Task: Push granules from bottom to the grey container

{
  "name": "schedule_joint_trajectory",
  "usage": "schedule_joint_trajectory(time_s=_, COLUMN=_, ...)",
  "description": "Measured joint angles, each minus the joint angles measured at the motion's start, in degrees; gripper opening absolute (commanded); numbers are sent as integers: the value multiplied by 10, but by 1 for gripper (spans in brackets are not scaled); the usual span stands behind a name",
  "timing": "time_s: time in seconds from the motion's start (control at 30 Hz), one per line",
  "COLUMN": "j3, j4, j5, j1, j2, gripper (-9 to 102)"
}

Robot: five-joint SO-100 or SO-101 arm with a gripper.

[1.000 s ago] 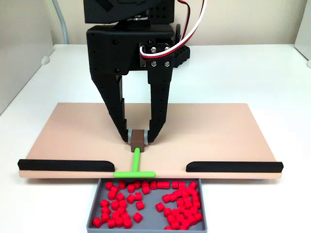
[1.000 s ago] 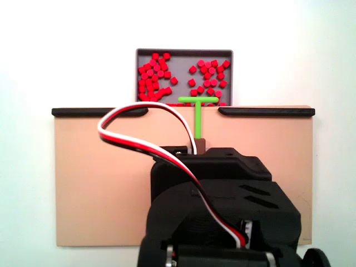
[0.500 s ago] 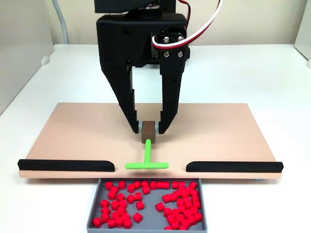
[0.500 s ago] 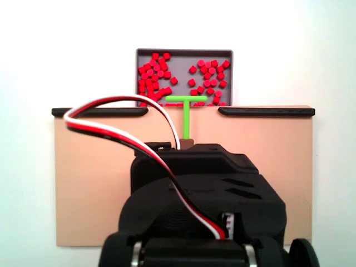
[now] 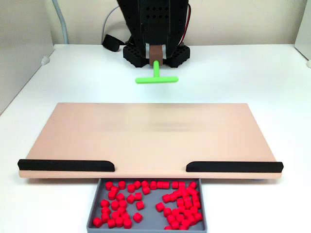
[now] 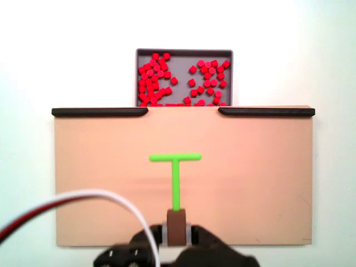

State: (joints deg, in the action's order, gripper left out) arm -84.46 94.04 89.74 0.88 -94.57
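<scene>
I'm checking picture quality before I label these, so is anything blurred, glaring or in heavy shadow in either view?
In a fixed view, light is soft and even; the tan board has a faint smear, and the granules are sharp. In the other fixed view, the white table looks nearly washed out, and the claw is cropped and soft at the bottom edge.

Both fixed views are brightly and evenly lit, with soft, diffuse light that seems to come from above. The white worktop [image 6: 334, 67] is washed almost to pure white in one fixed view, with little texture left. Shadows are faint: a thin dark line under the front edge of the tan board [image 5: 150, 131] and soft shade inside the grey container [image 5: 92, 213]. The granules [image 5: 180, 201] look saturated but fairly sharp. A slight smear crosses the board's middle in both views. No strong glare or edge distortion shows.
</scene>
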Motion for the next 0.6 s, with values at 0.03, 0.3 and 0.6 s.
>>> schedule_joint_trajectory(time_s=0.03, j3=-23, j4=0, j5=4, j1=-1, j2=-25, gripper=0)
schedule_joint_trajectory(time_s=0.3, j3=-164, j4=-4, j5=14, j1=-1, j2=-174, gripper=0)
schedule_joint_trajectory(time_s=0.6, j3=-174, j4=-5, j5=2, j1=4, j2=-205, gripper=0)
